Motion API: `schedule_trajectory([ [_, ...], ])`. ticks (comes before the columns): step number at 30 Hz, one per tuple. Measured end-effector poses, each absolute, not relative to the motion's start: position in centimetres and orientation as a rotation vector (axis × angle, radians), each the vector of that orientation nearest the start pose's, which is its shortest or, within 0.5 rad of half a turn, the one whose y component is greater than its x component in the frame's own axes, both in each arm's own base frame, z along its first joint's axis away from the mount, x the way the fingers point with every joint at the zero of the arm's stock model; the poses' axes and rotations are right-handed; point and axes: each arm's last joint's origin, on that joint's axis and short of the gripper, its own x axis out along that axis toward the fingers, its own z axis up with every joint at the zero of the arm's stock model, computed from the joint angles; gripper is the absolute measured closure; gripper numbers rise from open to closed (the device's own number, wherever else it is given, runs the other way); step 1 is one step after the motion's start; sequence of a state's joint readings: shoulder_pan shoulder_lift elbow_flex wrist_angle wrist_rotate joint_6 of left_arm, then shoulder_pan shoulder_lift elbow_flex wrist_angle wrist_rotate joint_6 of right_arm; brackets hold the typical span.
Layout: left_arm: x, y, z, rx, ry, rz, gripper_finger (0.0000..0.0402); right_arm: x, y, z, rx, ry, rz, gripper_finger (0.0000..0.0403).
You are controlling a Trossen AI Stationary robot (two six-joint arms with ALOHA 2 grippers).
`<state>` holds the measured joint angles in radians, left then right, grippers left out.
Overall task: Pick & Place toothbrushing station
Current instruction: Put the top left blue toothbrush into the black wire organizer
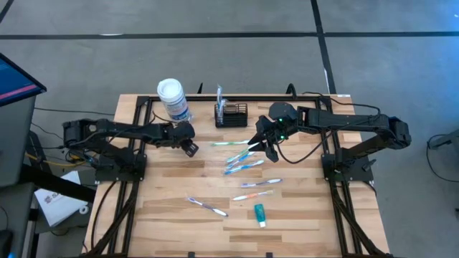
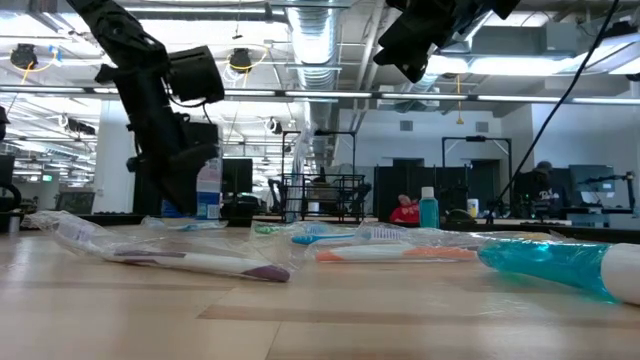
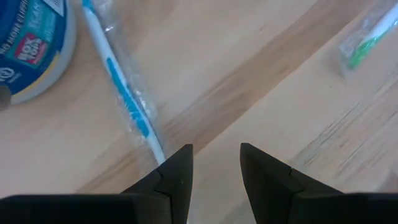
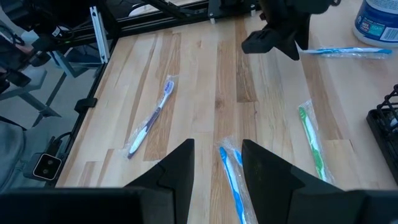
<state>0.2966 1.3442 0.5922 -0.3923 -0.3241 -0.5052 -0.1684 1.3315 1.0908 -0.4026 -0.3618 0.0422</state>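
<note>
The toothbrushing station, a small black wire-mesh basket (image 1: 231, 115), stands at the table's far edge, between the arms. My left gripper (image 1: 190, 147) hovers open, pointing steeply down, near a white-lidded canister (image 1: 172, 99). In the left wrist view a wrapped blue toothbrush (image 3: 121, 93) lies just beside its fingers, untouched. My right gripper (image 1: 261, 147) hangs open above two wrapped blue toothbrushes (image 4: 231, 180). A green toothbrush (image 1: 229, 143) lies flat between the two grippers.
More wrapped toothbrushes lie on the wood: an orange one (image 1: 259, 185) and a purple one (image 1: 206, 206) toward the near side. A teal toothpaste tube (image 1: 259, 213) lies near the front. Black frame rails (image 1: 136, 129) border the table's left, right and far sides.
</note>
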Motion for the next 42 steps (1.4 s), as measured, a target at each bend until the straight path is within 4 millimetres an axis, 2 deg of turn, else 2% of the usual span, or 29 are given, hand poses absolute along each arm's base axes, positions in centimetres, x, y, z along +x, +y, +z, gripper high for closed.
schedule_trajectory([
  [6,19.4,7.0,16.8,-0.419,0.966,0.863,0.0297,28.4,-3.7,30.3,0.208,0.624,0.177,0.0278],
  [11,19.1,6.9,17.6,-0.444,0.923,0.857,0.0307,28.4,-3.6,30.4,0.203,0.610,0.179,0.0278],
  [21,19.0,7.0,16.4,-0.430,1.023,0.885,0.0285,28.5,-3.5,30.5,0.202,0.603,0.182,0.0278],
  [32,19.1,7.2,15.9,-0.410,1.048,0.917,0.0245,28.5,-3.3,30.5,0.199,0.606,0.191,0.0278],
  [42,19.5,7.4,14.5,-0.400,1.114,0.925,0.0216,28.5,-3.3,30.5,0.199,0.606,0.191,0.0278],
])
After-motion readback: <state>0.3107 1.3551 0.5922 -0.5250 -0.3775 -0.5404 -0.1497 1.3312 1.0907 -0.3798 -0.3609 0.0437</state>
